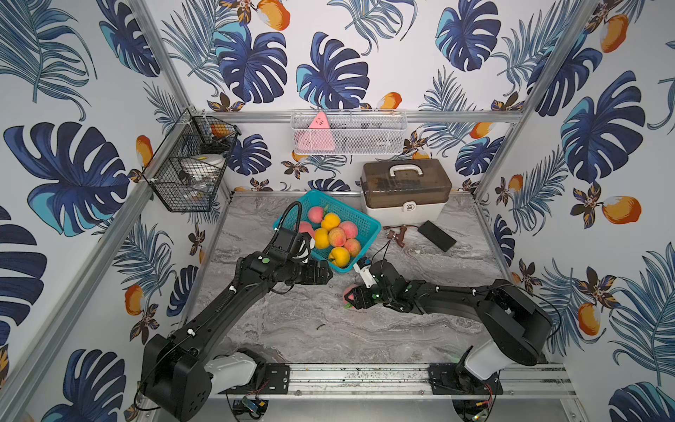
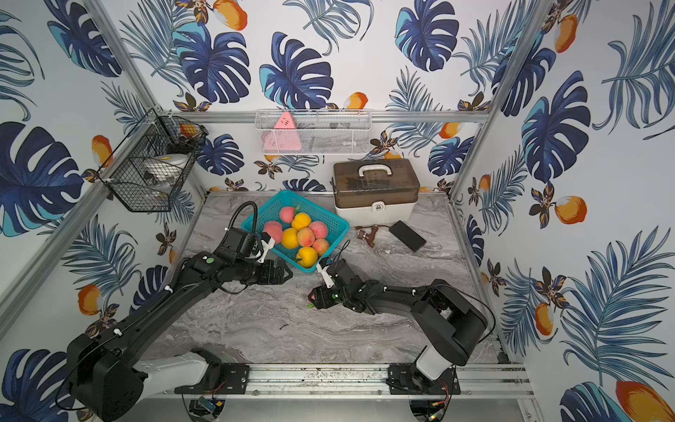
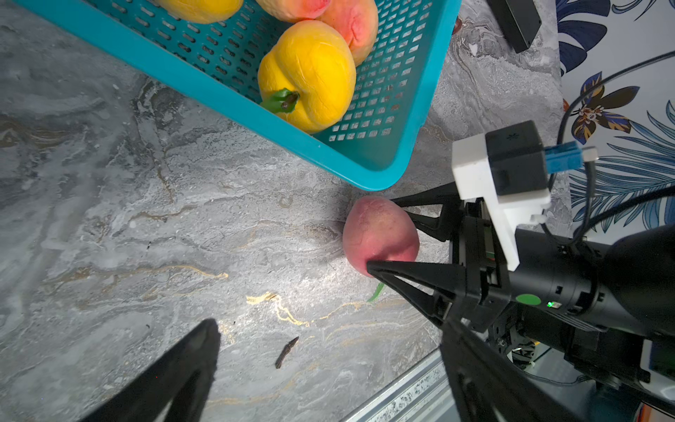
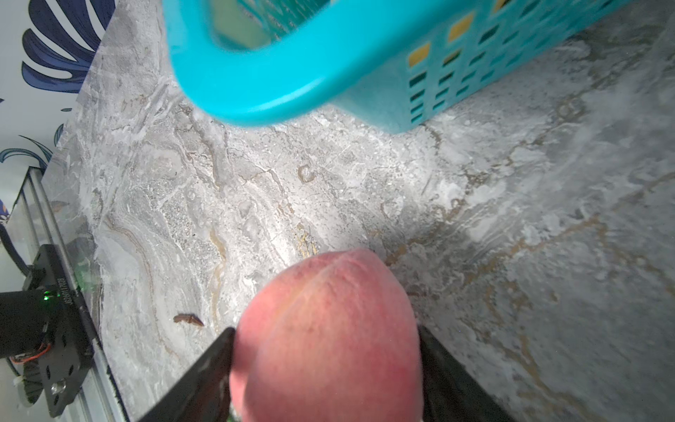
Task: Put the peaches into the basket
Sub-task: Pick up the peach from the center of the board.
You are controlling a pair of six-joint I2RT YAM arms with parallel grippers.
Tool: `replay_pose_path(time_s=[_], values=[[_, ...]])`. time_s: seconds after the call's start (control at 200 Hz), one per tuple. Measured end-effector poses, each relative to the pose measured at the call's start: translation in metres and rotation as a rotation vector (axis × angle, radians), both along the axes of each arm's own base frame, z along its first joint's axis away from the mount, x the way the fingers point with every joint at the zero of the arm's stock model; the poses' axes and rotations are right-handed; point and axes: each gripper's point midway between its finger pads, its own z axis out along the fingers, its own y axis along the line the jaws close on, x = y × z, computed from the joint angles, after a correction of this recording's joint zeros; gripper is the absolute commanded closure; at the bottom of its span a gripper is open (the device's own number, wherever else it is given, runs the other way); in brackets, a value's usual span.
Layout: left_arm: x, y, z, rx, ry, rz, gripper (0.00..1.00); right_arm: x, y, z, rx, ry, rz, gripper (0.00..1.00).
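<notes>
**Peach [image 4: 328, 329], round, pink-red toy fruit, clamped: the lift comes next**

Other peaches [image 1: 336, 236], pink and yellow, fill most of the teal perforated plastic basket [image 3: 219, 98]. It sits at about 11 o'clock from the middle of the grey marble-patterned tabletop [image 1: 292, 329]. The clamped one is outside it. It appears to rest on the tabletop just beside the basket's near corner, at 6 o'clock from it. The right claw [image 3: 381, 234] grips it with a finger on each side, and a small green leaf [image 3: 376, 292] pokes out under one finger. The left claw [image 1: 323, 274] stands wide apart and empty at about 10 o'clock from the held fruit, close to the basket's wall.

The lift would go best straight up first, until the fruit clears the flared rim, then across toward 12 o'clock. The bare mesh toward the basket's 2 o'clock side looks the safest landing. Letting go low should prevent a bounce off the heap. The left arm is near enough to be clipped, so the path should bend away from it.
</notes>
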Motion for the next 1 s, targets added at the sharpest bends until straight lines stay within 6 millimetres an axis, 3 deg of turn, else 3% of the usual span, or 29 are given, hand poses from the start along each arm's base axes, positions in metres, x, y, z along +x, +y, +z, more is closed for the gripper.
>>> replay_pose_path(time_s=[0.33, 0.55, 0.666, 1.001], values=[[-0.001, 0.000, 0.005, -0.006, -0.006, -0.002, 0.03, -0.014, -0.012, 0.008, 0.028, -0.024, 0.014, 0.35], [-0.002, -0.006, 0.014, -0.035, -0.006, -0.021, 0.02, -0.036, -0.008, 0.056, 0.155, -0.182, 0.100, 0.35], [-0.005, -0.014, 0.019, -0.086, 0.010, -0.042, 0.02, -0.037, -0.012, 0.078, 0.193, -0.267, 0.106, 0.34], [-0.012, -0.051, 0.040, -0.316, 0.076, -0.135, 0.01, -0.038, -0.030, 0.114, 0.223, -0.431, 0.079, 0.34]])
